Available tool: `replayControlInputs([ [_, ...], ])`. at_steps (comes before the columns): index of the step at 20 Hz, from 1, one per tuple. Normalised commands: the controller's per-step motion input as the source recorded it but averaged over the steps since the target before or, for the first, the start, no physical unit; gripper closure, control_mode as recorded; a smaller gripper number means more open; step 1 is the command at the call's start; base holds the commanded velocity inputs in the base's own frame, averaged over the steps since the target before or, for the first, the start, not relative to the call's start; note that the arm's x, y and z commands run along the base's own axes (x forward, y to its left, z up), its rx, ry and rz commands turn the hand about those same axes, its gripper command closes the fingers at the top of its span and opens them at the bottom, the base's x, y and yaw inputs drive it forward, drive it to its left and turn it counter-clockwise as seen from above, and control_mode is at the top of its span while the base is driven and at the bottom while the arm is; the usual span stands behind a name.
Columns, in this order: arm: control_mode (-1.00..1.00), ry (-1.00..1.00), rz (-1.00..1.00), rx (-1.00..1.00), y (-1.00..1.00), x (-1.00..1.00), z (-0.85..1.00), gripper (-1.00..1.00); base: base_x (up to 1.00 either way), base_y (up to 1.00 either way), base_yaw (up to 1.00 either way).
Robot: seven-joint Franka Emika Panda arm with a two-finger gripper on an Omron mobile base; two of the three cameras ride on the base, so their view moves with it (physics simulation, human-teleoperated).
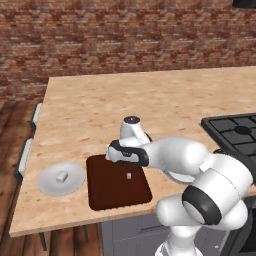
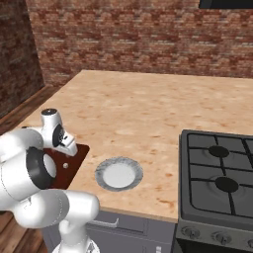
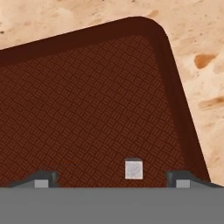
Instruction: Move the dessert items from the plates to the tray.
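Hand view: I saw the tiny whitish-grey cube [image 3: 134,169] lying flat on the tray's patterned floor, between the two finger tips and touching neither.
Cube, left base view: I found the same cube [image 1: 129,175] near the middle of the tray, just below the hand.
Gripper: I noted the gripper [image 3: 111,180] spread wide over the tray, its tips well apart with nothing between them but the loose cube; I judged it released.
Fingertips: I logged one dark tip [image 3: 42,179] at the lower left of the hand view and its mate at the lower right.
Tray: I recorded the dark brown tray [image 1: 107,192] lying flat on the counter near its front edge; in the hand view one rounded corner and raised rim [image 3: 164,48] stood against the wood. From the right base view I saw one corner of it [image 2: 74,160] past the arm.
Block: I saw the larger off-white block [image 1: 62,176] resting at the centre of the smooth plate.
Smooth plate: I placed this plate [image 1: 50,185] just left of the tray, apart from it.
Fluted plate: I found the ridged plate [image 2: 118,174] on the counter between tray and stove, with nothing on it.
Counter: I noted a pale wood-grain counter [image 1: 150,100] carrying all of these.
Stove: I saw the black stove top [image 2: 220,178] at the counter's right end.
Wall: I saw a red brick wall [image 2: 148,39] behind the counter.
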Motion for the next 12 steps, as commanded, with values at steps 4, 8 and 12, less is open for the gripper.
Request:
replayControlInputs([
  [4, -1.0, 0.0, 0.0, 0.04, 0.77, -0.03, 0.17, -1.0, 0.0, 0.0, 0.0],
  [8, -1.0, 0.0, 0.0, 0.01, 0.83, -0.05, 0.31, -1.0, 0.0, 0.0, 0.0],
  [12, -1.0, 0.0, 0.0, 0.0, 0.95, 0.0, 0.55, -1.0, 0.0, 0.0, 0.0],
])
